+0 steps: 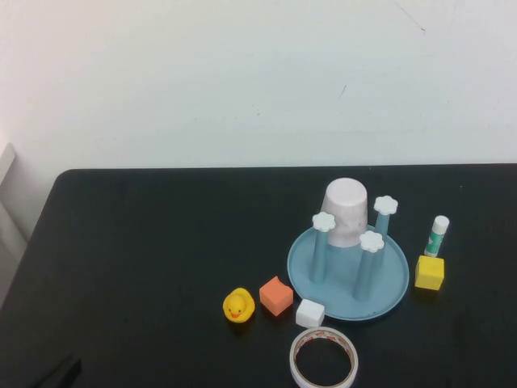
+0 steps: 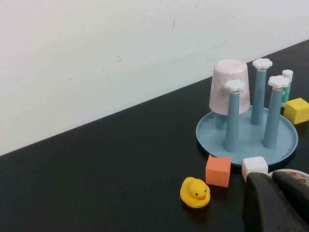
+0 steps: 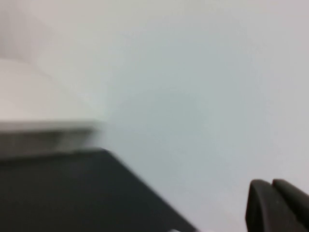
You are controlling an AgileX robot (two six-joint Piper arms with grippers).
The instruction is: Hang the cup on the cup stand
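Left gripper (image 2: pixel 277 203): mine, drawn back low near the worktop's near-left edge; its dark fingers lie close together with only a thin gap, holding nothing. Right gripper (image 3: pixel 280 205): out of the high view, pointed at a pale wall past the worktop's edge; its fingers likewise sit nearly closed and empty.

Task state: the cup (image 1: pixel 346 212) sits inverted, mouth down, over the rear peg of the cup stand (image 1: pixel 396 279), its flat bottom uppermost. Three other pegs with white flower caps stand free around it. I judge the hanging done; what remains, at most, is to confirm that the cup rests steadily and to keep both arms clear.

Surroundings on the black worktop (image 1: pixel 145 267): a yellow duck (image 1: pixel 238 305), an orange block (image 1: pixel 276 295) and a white block (image 1: pixel 309 313) line up just before the stand's base, the white block touching or nearly touching its rim. A tape roll (image 1: pixel 324 358) lies nearer me. A yellow block (image 1: pixel 429 272) and an upright glue stick (image 1: pixel 437 236) stand just right of the base.

Obstruction: nothing blocks the cup now; the front row of small items would crowd any low approach to the stand.
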